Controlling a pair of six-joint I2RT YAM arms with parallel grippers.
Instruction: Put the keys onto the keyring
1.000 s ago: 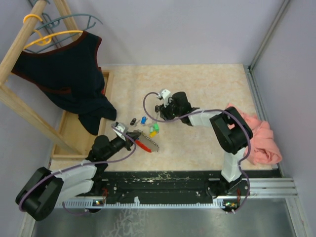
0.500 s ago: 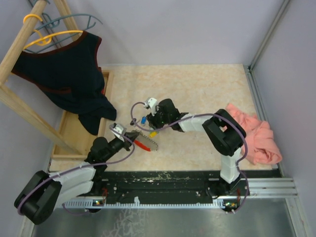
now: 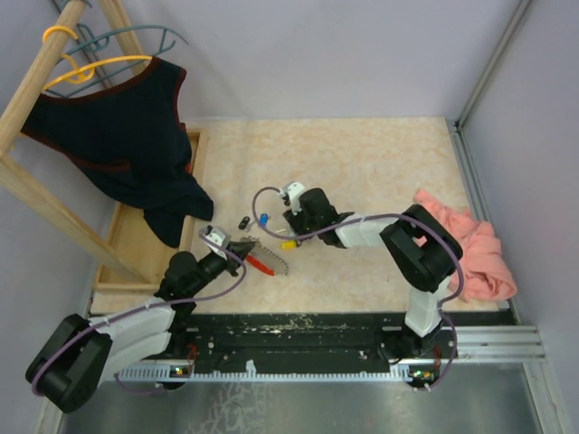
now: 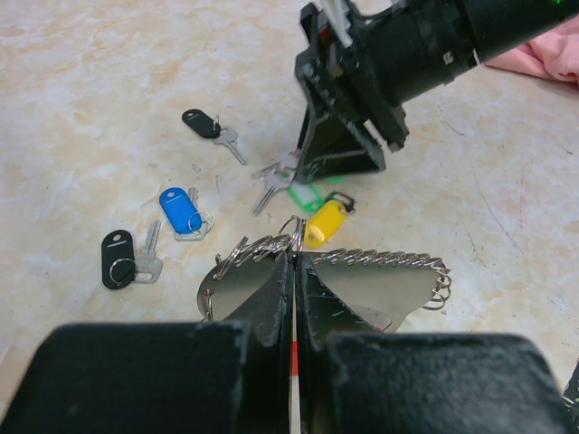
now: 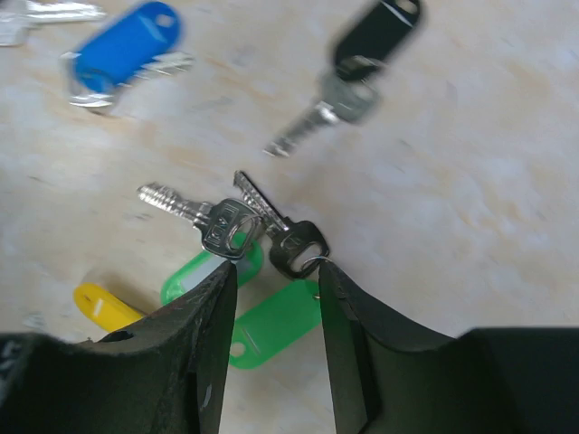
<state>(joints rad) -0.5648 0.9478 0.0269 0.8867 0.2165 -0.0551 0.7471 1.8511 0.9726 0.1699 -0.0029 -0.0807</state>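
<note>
Low at the near left of the counter [image 3: 380, 154], the left gripper [image 4: 294, 264] has its jaws pressed flat together, pinching the keyring [image 4: 371, 276] by its red band. The grey toothed strip fans out to both sides of the tips, just above the marbled top. Facing it, the right gripper [image 5: 276, 271] is nosed down over the cluster of keys with its jaws spread, and I can't see them clamped on anything. Two metal keys [image 5: 231, 226] lie crossed right at the tips, the silver head up against one fingertip and the darker head just by the other. Their green tags [image 5: 271, 327] lie flat on the counter under the gap between the jaws. The yellow-tagged key [image 4: 326, 221] lies between the two grippers, just beside the keyring's toothed strip; whether it touches the strip I can't tell. Off to the left arm's side the rest lie loose on the counter. The blue-tagged key [image 4: 181, 210] is flat with its small split ring beside it. One black-tagged key [image 4: 118, 258] lies just beside the blue one, nearer the arm bases. A second black-tagged key [image 4: 201, 123] sits farther back, apart from both. None of these three touches a gripper or the keyring. At the right edge of the counter a pink cloth [image 3: 470, 249] lies crumpled, well apart from the keys. At the far left a dark vest [image 3: 127, 136] hangs from a hanger on a wooden rack [image 3: 45, 203].
</note>
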